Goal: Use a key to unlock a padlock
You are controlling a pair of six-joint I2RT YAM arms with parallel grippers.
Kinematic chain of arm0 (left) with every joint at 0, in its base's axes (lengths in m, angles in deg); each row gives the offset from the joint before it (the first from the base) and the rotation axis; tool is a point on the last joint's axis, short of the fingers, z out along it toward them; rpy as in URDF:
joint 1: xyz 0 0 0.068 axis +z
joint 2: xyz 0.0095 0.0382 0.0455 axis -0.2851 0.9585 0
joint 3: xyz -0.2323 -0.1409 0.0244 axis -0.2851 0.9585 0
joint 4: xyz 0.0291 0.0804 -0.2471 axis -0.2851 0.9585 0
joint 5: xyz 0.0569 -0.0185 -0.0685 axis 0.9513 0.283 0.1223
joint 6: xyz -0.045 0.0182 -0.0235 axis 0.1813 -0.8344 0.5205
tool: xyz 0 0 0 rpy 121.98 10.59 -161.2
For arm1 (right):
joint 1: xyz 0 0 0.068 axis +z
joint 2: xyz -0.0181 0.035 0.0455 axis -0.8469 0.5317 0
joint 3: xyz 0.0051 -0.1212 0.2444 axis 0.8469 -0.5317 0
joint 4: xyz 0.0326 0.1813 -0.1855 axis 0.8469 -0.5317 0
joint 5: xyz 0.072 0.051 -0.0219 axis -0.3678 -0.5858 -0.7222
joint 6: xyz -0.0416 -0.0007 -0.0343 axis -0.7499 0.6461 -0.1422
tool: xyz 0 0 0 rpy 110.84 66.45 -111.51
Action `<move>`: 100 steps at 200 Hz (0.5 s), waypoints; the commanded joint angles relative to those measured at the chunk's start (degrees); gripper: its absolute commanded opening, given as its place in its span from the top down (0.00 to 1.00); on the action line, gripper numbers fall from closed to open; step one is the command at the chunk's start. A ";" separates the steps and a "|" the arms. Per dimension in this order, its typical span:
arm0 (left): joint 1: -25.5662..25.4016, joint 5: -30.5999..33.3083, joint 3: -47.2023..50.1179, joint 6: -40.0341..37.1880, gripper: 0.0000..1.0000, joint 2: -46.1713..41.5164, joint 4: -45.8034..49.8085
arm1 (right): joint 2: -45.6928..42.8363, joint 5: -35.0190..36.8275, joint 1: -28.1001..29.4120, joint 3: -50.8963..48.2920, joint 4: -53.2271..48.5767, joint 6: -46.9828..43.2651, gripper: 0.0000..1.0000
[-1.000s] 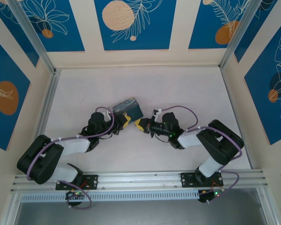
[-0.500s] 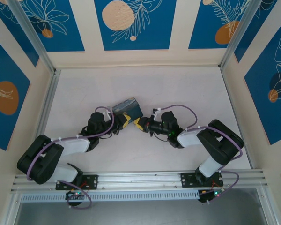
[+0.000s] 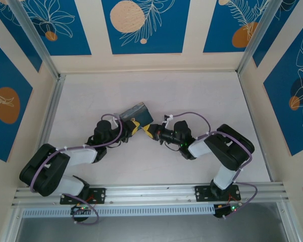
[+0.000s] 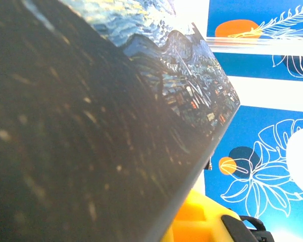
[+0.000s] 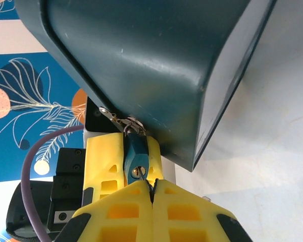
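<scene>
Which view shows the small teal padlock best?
Right wrist: the small teal padlock hangs close-up from the metal latch of the dark box, keyhole facing the lens. Top external leaves it too small to tell; left wrist faces the box's side.
</scene>
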 commanded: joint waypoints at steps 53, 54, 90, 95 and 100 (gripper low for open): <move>-0.56 -3.45 -0.66 1.27 1.00 -2.83 -7.10 | 3.92 -2.80 -0.76 1.46 11.08 -6.17 1.00; -0.57 -3.44 -0.66 1.30 1.00 -2.85 -7.11 | 3.95 -2.87 -0.77 1.52 11.12 -6.10 1.00; -0.53 -3.50 -0.48 1.21 1.00 -3.34 -7.05 | 5.19 -2.93 -1.55 2.74 11.13 -2.94 1.00; -0.51 -3.50 -0.48 1.16 1.00 -3.41 -6.92 | 5.34 -3.03 -1.65 3.04 11.08 -2.46 1.00; -0.54 -3.47 -0.48 0.98 1.00 -3.54 -6.59 | 5.39 -3.26 -1.71 3.22 11.12 -1.99 1.00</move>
